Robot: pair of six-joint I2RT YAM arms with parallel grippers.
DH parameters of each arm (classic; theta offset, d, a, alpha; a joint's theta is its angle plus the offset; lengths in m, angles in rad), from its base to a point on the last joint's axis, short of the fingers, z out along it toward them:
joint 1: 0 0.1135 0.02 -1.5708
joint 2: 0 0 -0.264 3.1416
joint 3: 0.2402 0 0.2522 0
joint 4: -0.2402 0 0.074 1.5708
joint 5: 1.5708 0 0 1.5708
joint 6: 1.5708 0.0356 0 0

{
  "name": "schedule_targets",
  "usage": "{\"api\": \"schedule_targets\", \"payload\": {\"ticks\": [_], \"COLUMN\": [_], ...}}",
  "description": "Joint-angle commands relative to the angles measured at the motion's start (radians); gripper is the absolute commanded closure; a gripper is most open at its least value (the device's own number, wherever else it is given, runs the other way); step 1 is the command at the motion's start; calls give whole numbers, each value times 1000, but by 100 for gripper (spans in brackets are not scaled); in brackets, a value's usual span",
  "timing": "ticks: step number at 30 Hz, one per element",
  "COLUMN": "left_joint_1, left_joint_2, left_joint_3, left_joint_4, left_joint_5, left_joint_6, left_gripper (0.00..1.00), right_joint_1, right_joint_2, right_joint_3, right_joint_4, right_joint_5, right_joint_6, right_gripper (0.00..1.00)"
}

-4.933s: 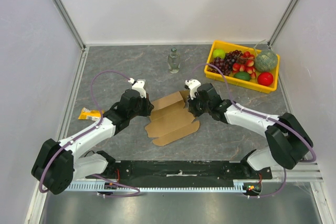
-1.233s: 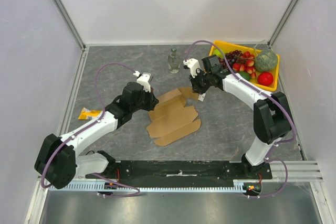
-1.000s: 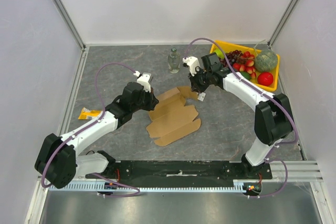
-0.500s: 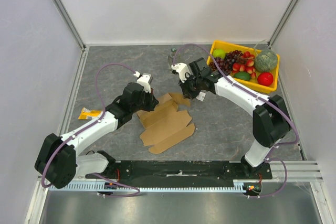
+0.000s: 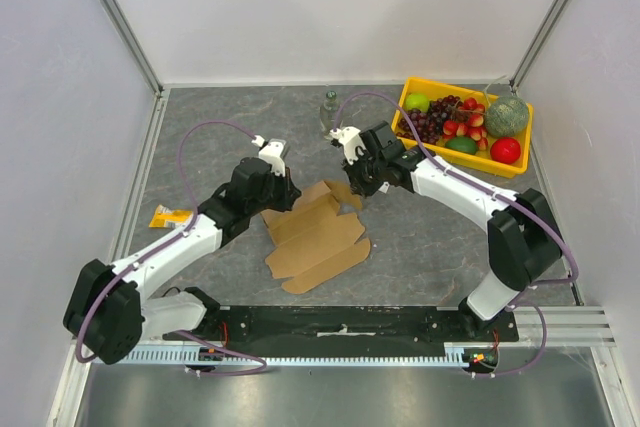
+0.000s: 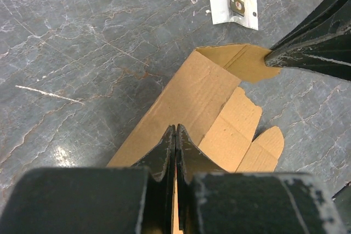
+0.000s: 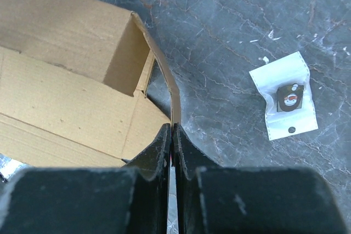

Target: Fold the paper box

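The paper box is a brown cardboard sheet, part folded, lying on the grey table between the arms. In the left wrist view one long panel stands up, and my left gripper is shut, empty, above it. At the sheet's far right corner, my right gripper pinches the thin edge of a raised end flap. Beside that flap is the upright wall. From above, the left gripper hovers over the box's left side and the right gripper holds its far corner.
A small white bag with a metal part lies on the table just past the box. A glass bottle stands at the back. A yellow tray of fruit sits back right. A yellow packet lies left.
The right gripper has swung left with the flap in it, and the whole sheet has slid left and nearer. The left arm has hardly moved.
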Motion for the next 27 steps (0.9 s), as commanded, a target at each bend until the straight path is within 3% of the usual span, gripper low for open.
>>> {"api": "schedule_targets", "payload": {"ticks": [1, 6, 27], "left_joint_1": [-3, -2, 0], "left_joint_2": [-57, -127, -179], "left_joint_3": [-6, -50, -142], "left_joint_4": [-28, -80, -82], "left_joint_5": [-56, -127, -98], "left_joint_6": [-15, -51, -80], "left_gripper": [98, 98, 98], "right_joint_1": [7, 7, 63], "right_joint_2": [-48, -54, -43], "right_joint_3": [5, 5, 4], "right_joint_4": [51, 50, 51], "right_joint_5": [32, 35, 18], "right_joint_6": [26, 29, 88], "right_gripper": [91, 90, 90]}}
